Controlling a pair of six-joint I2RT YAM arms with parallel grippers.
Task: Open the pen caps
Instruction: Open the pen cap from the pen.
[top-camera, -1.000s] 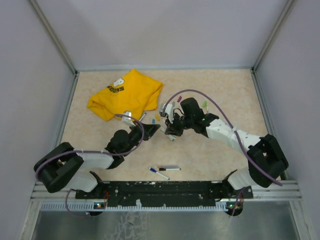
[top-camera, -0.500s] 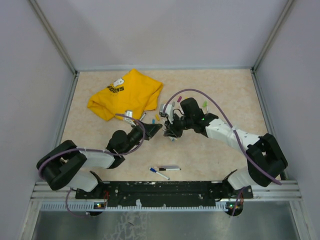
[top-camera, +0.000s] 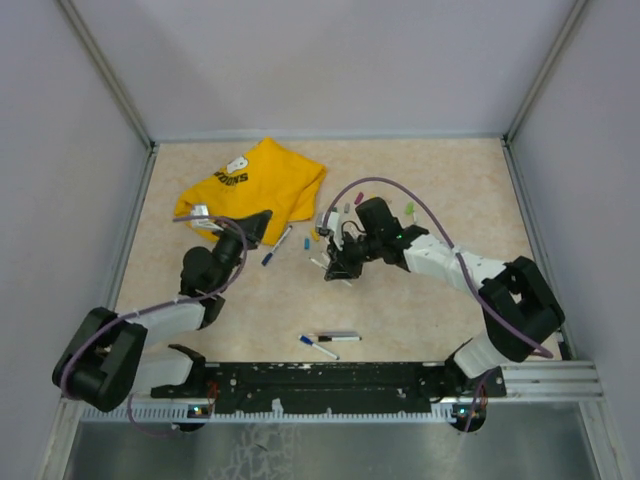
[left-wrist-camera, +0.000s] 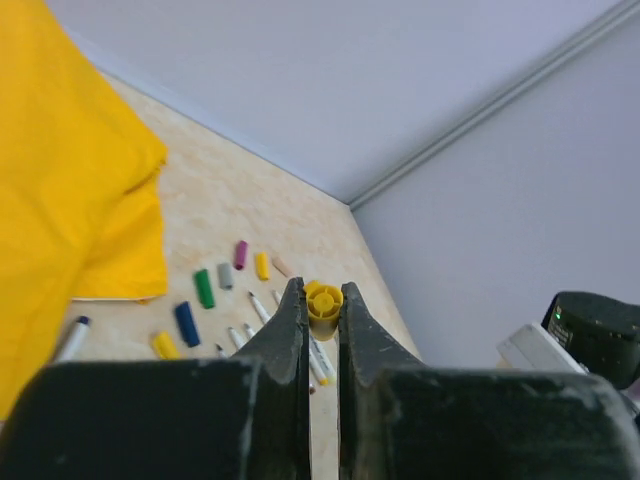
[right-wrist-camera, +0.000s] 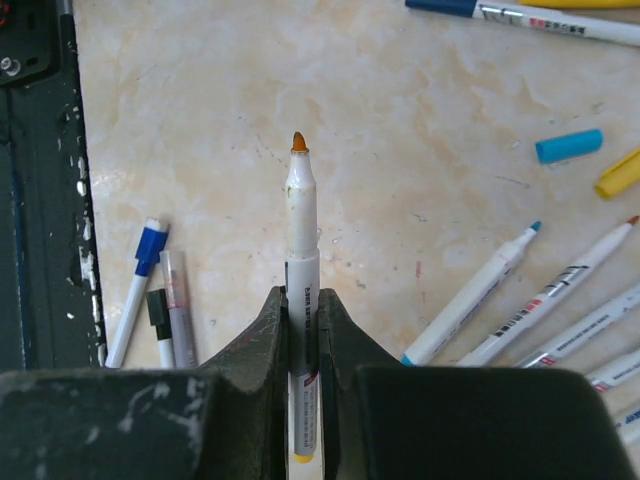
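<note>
A yellow T-shirt (top-camera: 250, 190) is seen bunched up at the back left of the table (top-camera: 450, 180). The left gripper (top-camera: 256, 221) is held at the shirt's near edge. A blue-tipped pen (top-camera: 272, 249) is laid between the two grippers. Small caps (top-camera: 409, 209) are scattered near the right gripper (top-camera: 333, 268). Three more pens (top-camera: 330, 339) are laid close together near the front.

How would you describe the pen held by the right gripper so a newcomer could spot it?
Start at the yellow T-shirt at the table's back left, then look right to the scatter of pens. The right gripper clamps one white pen there; unlike the loose ones lying around it, its bare tip is orange.
</note>
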